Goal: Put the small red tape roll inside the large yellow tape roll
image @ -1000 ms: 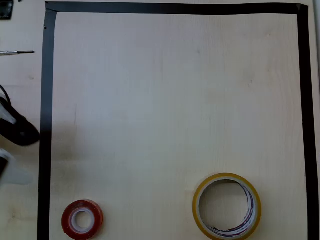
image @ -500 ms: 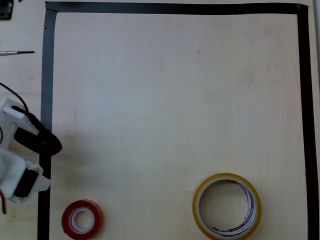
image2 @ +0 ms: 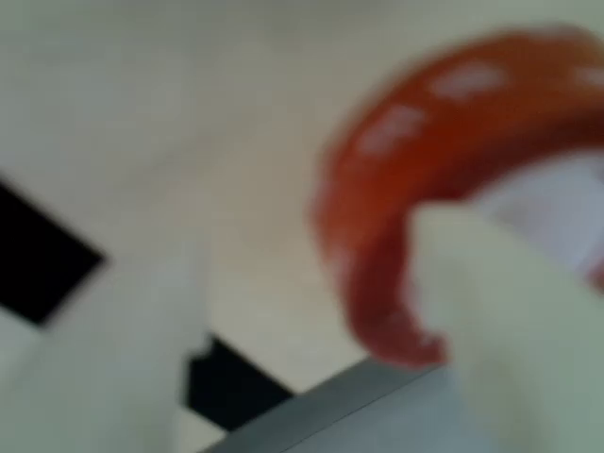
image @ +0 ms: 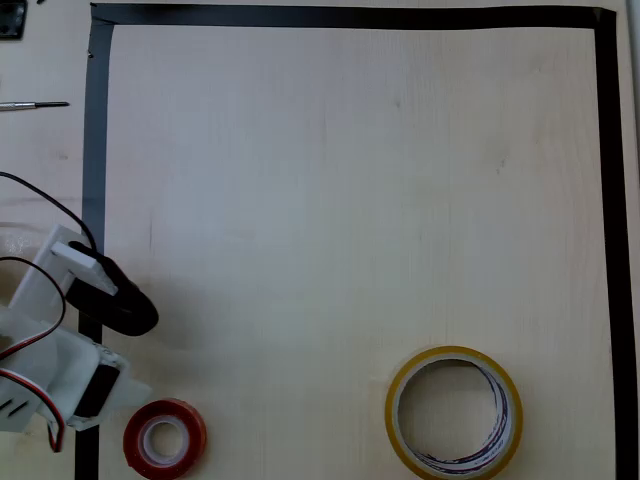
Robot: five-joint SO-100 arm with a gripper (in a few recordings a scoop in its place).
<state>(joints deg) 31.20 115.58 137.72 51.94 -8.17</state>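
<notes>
Pale wood-grain table point(image: 330, 200) fills the overhead view, with a frame of black tape point(image: 95, 180) marking a rectangle along its left, top and right sides. Outside that frame, at the upper left, lies a thin metal tool point(image: 35, 104).

Lower on the left edge, the white arm reaches in over the black tape line, with red and black wires looping beside it. Its gripper point(image: 128, 345) shows two white fingers, set apart with a clear gap between them and nothing held in that gap. The white fingers end just above the small red tape roll point(image: 165, 437), which lies flat near the bottom left corner, its white core facing up; whether they touch cannot be told.

Well apart, toward the bottom right, the large yellow tape roll point(image: 454, 412) lies flat too, its wide hole showing bare table.

In the blurred wrist view, the red roll point(image2: 444, 160) looms large at upper right, partly behind a pale finger.
</notes>
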